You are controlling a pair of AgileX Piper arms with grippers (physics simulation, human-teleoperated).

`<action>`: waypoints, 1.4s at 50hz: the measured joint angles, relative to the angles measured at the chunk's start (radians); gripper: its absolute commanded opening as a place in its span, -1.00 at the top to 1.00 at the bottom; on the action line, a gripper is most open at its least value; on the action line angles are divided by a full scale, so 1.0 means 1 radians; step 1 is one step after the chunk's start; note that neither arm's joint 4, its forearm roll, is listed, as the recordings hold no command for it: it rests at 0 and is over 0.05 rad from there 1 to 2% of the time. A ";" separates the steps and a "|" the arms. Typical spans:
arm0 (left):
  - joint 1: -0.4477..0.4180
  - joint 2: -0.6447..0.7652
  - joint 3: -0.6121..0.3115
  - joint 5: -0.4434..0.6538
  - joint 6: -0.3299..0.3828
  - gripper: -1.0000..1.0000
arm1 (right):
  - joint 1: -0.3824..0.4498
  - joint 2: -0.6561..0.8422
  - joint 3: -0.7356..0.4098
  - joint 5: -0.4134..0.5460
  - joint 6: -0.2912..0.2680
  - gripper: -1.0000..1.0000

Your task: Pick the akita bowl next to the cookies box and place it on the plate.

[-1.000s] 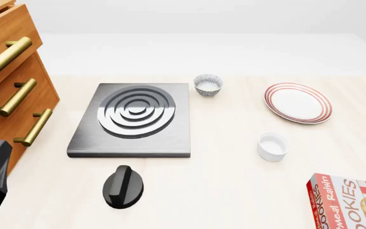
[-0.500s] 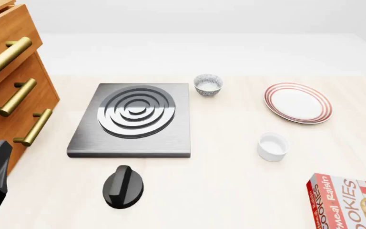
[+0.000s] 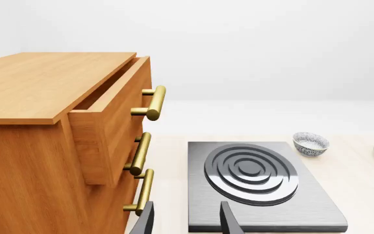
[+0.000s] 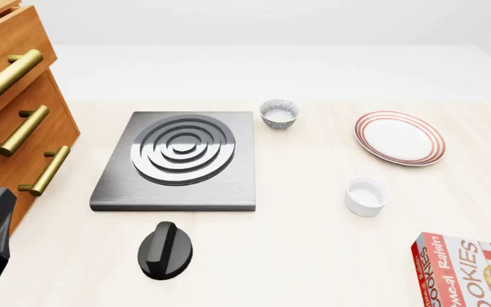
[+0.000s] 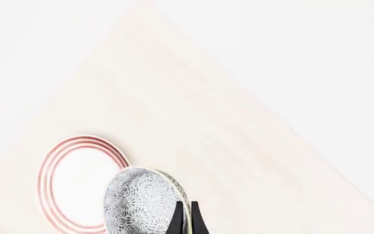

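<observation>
Table's corner carton (image 4: 467,272): "COOKIES", "Raisin"

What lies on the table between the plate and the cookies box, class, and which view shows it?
In the front view, a plain white cup stands on the table between the plate and the cookies box, touching neither.
</observation>
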 measured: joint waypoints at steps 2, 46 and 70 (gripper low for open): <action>0.000 0.000 0.000 0.000 0.000 -1.00 | 0.016 0.003 -0.003 0.002 0.013 1.00; 0.000 0.000 0.000 0.000 0.000 -1.00 | 0.257 0.086 -0.030 -0.106 0.188 1.00; 0.000 0.000 0.000 0.000 0.000 -1.00 | 0.314 0.062 0.163 -0.333 0.292 1.00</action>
